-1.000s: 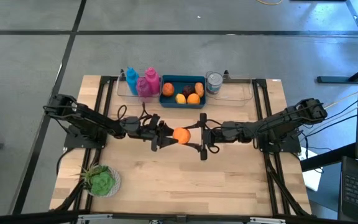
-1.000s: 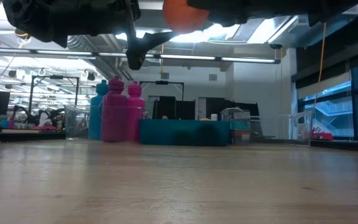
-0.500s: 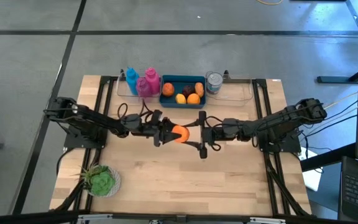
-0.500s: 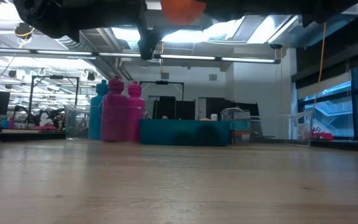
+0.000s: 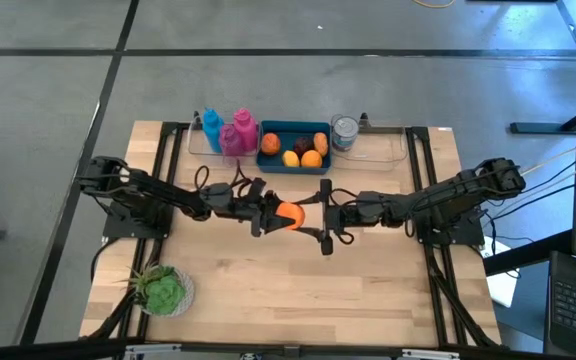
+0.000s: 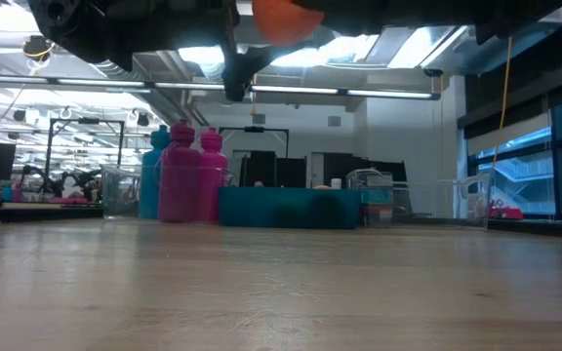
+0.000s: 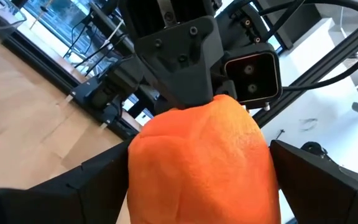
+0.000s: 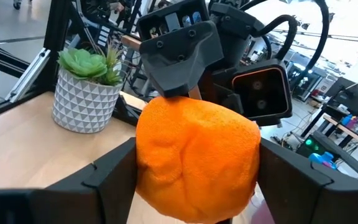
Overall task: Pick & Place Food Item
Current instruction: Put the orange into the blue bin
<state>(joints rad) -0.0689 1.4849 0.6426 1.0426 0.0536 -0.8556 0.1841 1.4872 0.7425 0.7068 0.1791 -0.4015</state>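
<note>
Since a second ago your left gripper (image 5: 268, 216) has edged a little further around the orange (image 5: 287, 216), meeting the right gripper (image 5: 320, 218) mid-air.

You have the orange pinched between the right fingers, with the left fingers open around it, held well above the counter (image 5: 268, 290), which reads as a hand-over from one arm to the other. In each wrist view the fruit fills the gap between that arm's fingers (image 7: 73, 186), with the other arm's wrist just behind it. I judge only the right pair closed on it; it has not let go yet. The blue bin (image 5: 293, 133) of fruit sits well beyond the fingers at the counter's far edge, probably where the orange belongs.
</note>
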